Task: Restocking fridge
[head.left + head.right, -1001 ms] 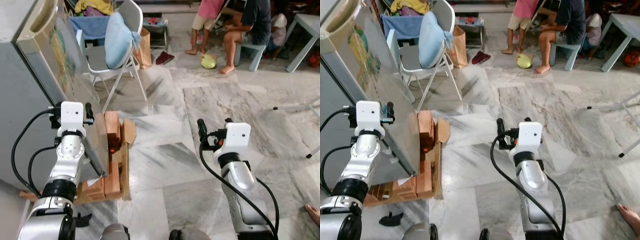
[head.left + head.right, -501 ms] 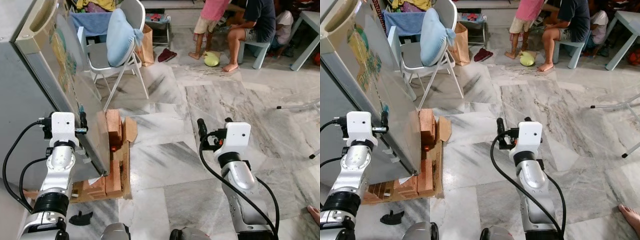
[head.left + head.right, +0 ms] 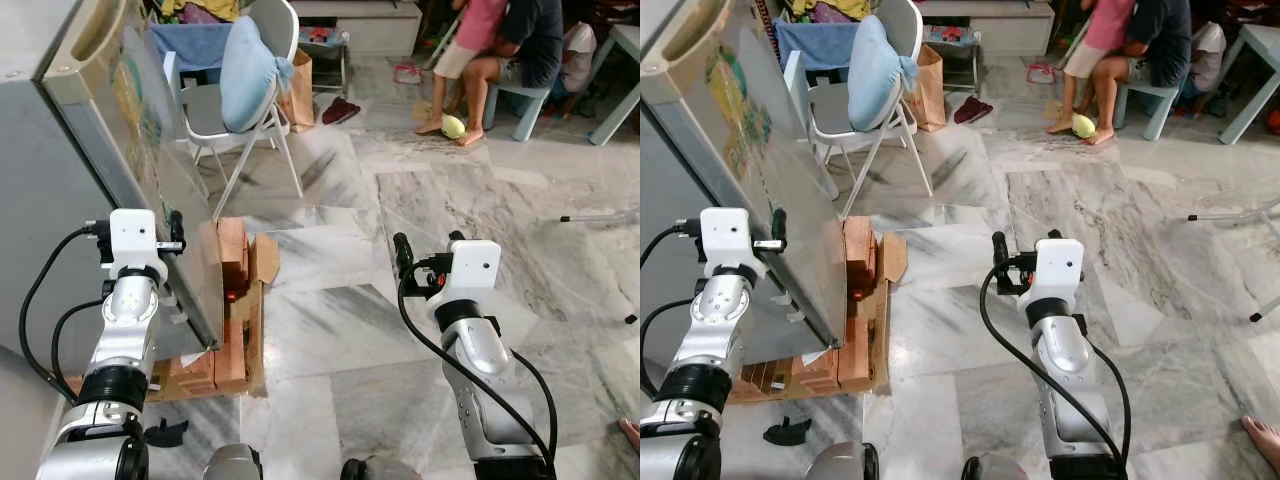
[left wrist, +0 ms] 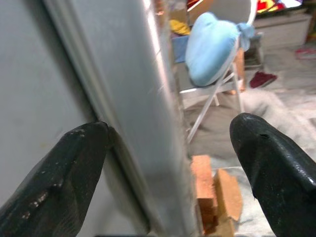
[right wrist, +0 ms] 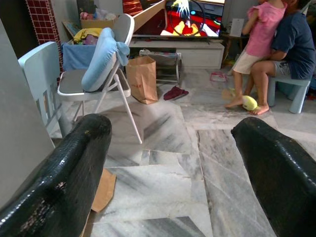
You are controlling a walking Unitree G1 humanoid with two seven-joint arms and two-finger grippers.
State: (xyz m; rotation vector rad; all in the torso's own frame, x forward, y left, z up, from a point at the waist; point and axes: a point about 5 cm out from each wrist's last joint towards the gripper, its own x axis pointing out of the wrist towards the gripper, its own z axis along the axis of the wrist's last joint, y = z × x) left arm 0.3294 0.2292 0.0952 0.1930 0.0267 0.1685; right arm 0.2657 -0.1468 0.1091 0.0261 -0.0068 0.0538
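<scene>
The fridge (image 3: 50,170) stood at the robot's left, its door (image 3: 165,190) shut, and raised off the marble floor (image 3: 330,330) on bricks (image 3: 232,300) and cardboard. The left arm was raised with its forearm upright. The left gripper (image 4: 168,163) had its fingers spread wide on either side of the door's free edge; one fingertip (image 4: 74,163) lay at the seam between the door and the fridge body, while contact by the other could not be determined. The right arm was bent upward before the body, and the right gripper (image 5: 170,173) was likewise wide open, holding nothing, above bare floor. A folding chair (image 3: 240,90) with a blue cushion stood beyond the door. People (image 3: 500,50) sat at the far end of the room.
</scene>
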